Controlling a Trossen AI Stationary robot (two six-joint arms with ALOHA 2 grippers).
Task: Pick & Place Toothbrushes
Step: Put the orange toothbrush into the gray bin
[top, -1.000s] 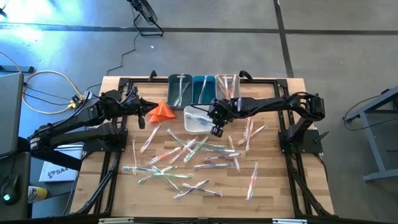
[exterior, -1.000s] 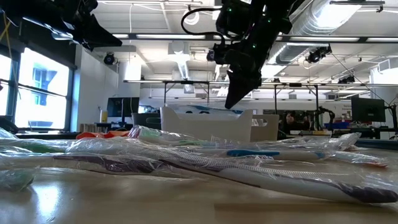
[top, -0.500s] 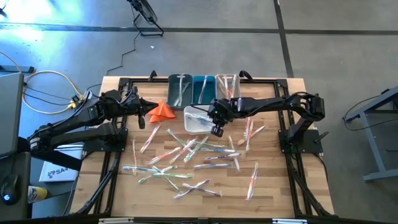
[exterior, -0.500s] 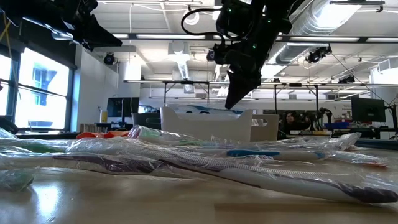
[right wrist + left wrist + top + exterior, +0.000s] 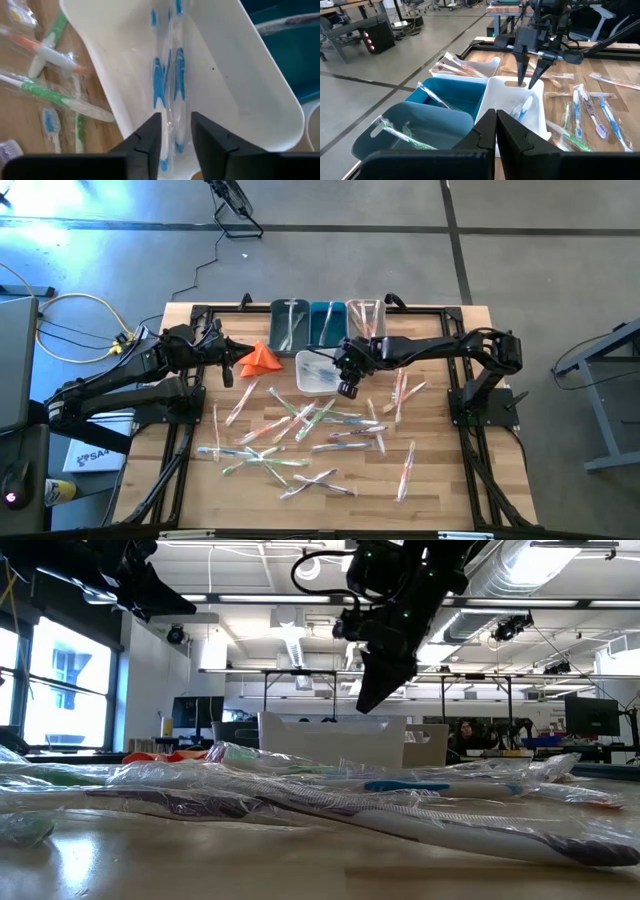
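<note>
Many wrapped toothbrushes (image 5: 290,430) lie scattered on the wooden table. A blue toothbrush (image 5: 167,75) lies lengthwise on the floor of the white bin (image 5: 305,360), seen also in the left wrist view as the blue toothbrush (image 5: 522,107). My right gripper (image 5: 527,85) stands open just above this bin's right end, fingers slanting down, one on either side of the toothbrush's end and clear of it. My left gripper (image 5: 227,368) waits shut at the table's left, beside the orange cloth (image 5: 262,358).
Behind the white bin stands a row of three bins: two teal bins (image 5: 290,325) (image 5: 325,325) and a pale one (image 5: 362,320), each holding toothbrushes. Loose toothbrushes (image 5: 405,470) also lie at the table's right. The black frame (image 5: 470,420) borders the table.
My right gripper has opened over the white bin and let go of the blue toothbrush. The toothbrush's end, which showed above the bin's rim in the low view, has dropped inside the bin.
</note>
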